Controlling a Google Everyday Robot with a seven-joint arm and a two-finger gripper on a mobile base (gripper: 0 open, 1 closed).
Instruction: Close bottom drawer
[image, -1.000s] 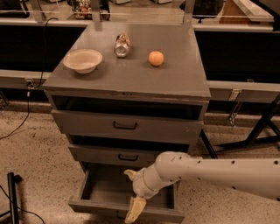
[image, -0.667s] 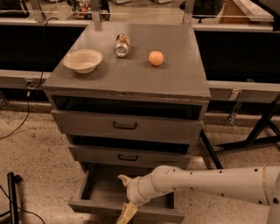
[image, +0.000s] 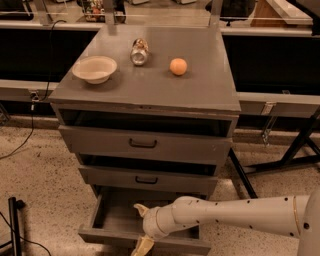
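Note:
The bottom drawer (image: 107, 216) is the lowest of three in a grey metal cabinet (image: 150, 95) and stands pulled far out, its inside showing. Its front panel (image: 175, 243) runs along the bottom edge of the view; its handle is hidden. My white arm reaches in from the right. My gripper (image: 141, 231) is at the drawer's front edge near its middle. One tan finger (image: 140, 209) points up over the drawer's inside, the other (image: 143, 246) points down in front of the panel.
The top drawer (image: 144, 143) and middle drawer (image: 146, 179) stand slightly out. On the cabinet top are a cream bowl (image: 94, 68), a tipped can (image: 139, 52) and an orange (image: 178, 66). A black stand (image: 14, 220) is at the left, black frame legs (image: 295, 150) at the right.
My arm has slid left and down along the bottom drawer's front, bringing the gripper lower over the front panel. The drawer looks as far out as before.

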